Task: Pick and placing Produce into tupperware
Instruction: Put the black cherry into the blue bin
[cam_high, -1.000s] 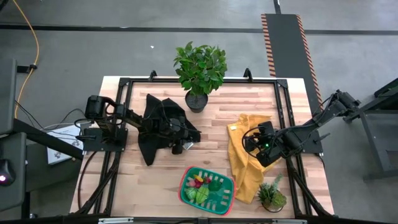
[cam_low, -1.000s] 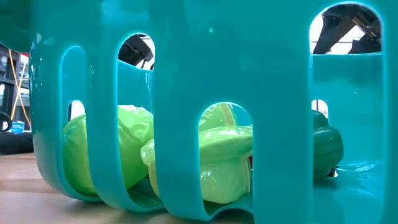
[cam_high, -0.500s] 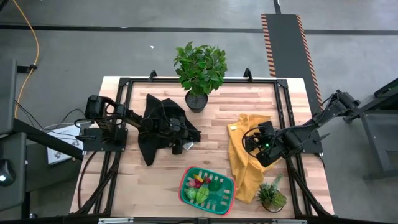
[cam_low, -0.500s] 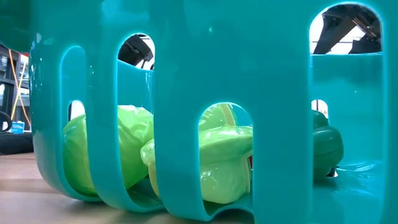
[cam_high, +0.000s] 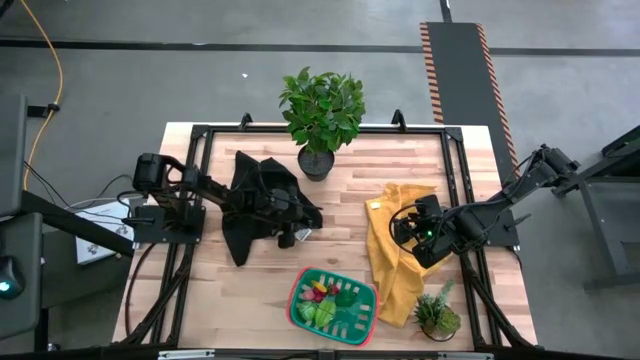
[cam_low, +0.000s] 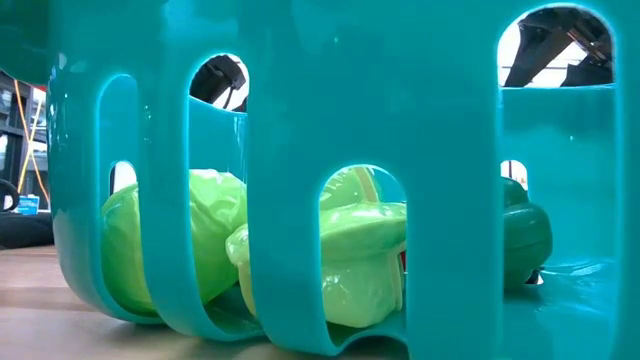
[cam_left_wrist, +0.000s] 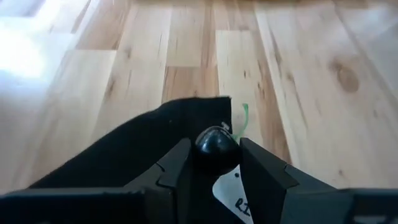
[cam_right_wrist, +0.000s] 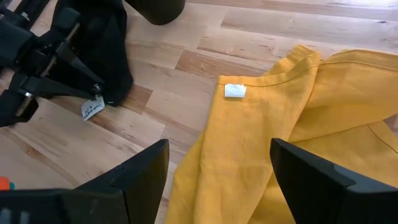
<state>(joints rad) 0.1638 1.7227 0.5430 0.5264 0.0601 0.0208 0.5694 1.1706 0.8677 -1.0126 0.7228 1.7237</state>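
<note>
Two fingers of the left gripper (cam_left_wrist: 214, 155) have drawn in over the last second and now pinch a small dark ball (cam_left_wrist: 216, 147) above the black cloth (cam_left_wrist: 118, 155). It is probably part of the black cloth, though the wrist view leaves that unsure. The tupperware (cam_high: 296, 300) stands well apart at the table's near edge, where the produce (cam_high: 322, 293) already lies. The right gripper (cam_right_wrist: 217, 168) waits with its fingers spread over the yellow cloth (cam_right_wrist: 280, 112).

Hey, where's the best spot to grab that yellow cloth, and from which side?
Probably the hemmed corner of the yellow cloth, near the white tag. The cloth lies mostly flat, so that free edge gives the jaws something to pinch. Come from above with the right gripper, which is open over it. The left gripper is at the black cloth.
</note>
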